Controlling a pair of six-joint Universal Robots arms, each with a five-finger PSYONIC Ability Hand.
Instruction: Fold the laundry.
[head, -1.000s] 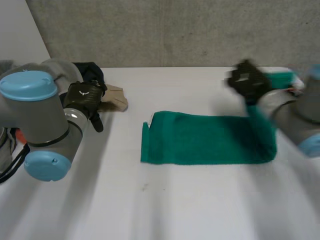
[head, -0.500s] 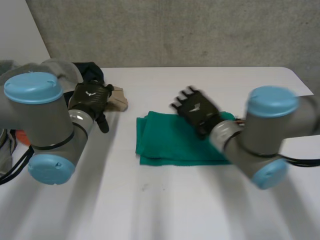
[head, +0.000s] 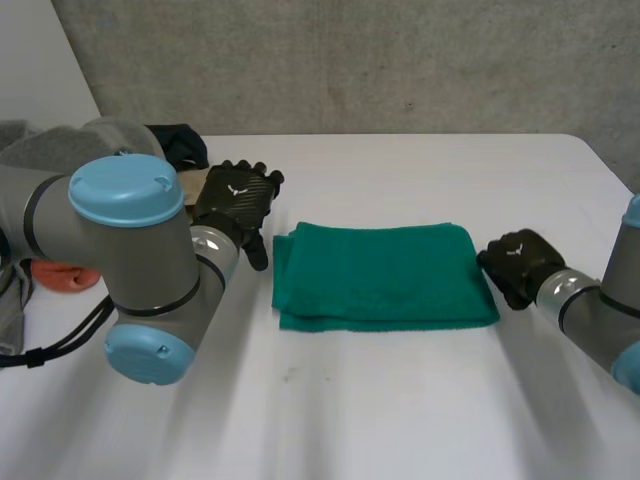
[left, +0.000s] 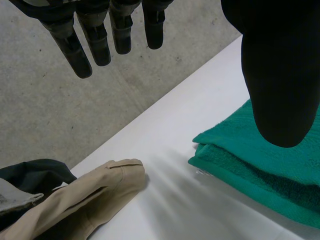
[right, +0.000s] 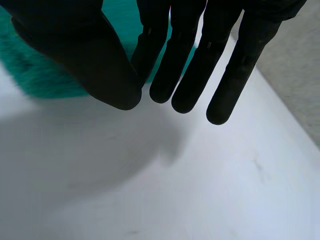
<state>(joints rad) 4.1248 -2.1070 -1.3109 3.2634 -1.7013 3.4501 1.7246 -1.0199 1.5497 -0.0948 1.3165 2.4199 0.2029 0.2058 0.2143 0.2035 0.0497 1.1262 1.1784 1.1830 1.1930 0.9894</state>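
Green towel (head: 385, 275) lies folded in a flat rectangle, centre of the head view, on the white table (head: 400, 410). Layered edges are at its left end, stacked in two thick folds.

My left hand (head: 235, 200) is left of centre, just beside the towel's left end. Its fingers are straight and spread with the thumb well apart, holding nothing. I can't tell whether the thumb touches the cloth. In the left wrist view the thumb hangs over the towel's folded corner and the fingertips point toward the wall.

My right hand (head: 520, 265) is at centre right, just beside the towel's right edge, low on the table. Its fingers are curled and side by side, with the thumb close to them but nothing between. In the right wrist view the towel sits behind the thumb and bare table lies under the fingertips.

The tabletop is plain and matte. A rough grey concrete wall (head: 350, 60) runs across the top of the frame behind the table's far edge, with a paler panel (head: 35, 60) in the upper left corner.

Laundry pile at the left edge: a beige garment (left: 75, 195) near my left hand, a dark garment (head: 178, 142) behind it, grey cloth (head: 50, 140) and an orange item (head: 60, 275) partly hidden by my left arm (head: 125, 250).
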